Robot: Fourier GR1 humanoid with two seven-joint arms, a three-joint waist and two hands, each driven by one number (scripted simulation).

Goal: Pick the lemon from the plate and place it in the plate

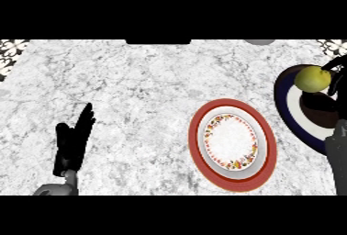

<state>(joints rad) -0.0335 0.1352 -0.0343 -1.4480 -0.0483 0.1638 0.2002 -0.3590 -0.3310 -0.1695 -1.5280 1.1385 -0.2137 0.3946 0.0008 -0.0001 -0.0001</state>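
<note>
A round plate with a broad red rim (234,144) and a white centre ringed by a small floral band lies flat on the grey-veined white marble counter (136,92). To its right, partly cut by the view's edge, sits a dark navy plate (288,98) with a white ring. The lemon (312,78), a smooth yellow-green ball, is at that plate's far side, with black fingers of the right hand (333,75) curled close around it; the grey right forearm (337,156) crosses the navy plate. Well left of the red plate, the left hand (73,137) rests with fingers straight.
</note>
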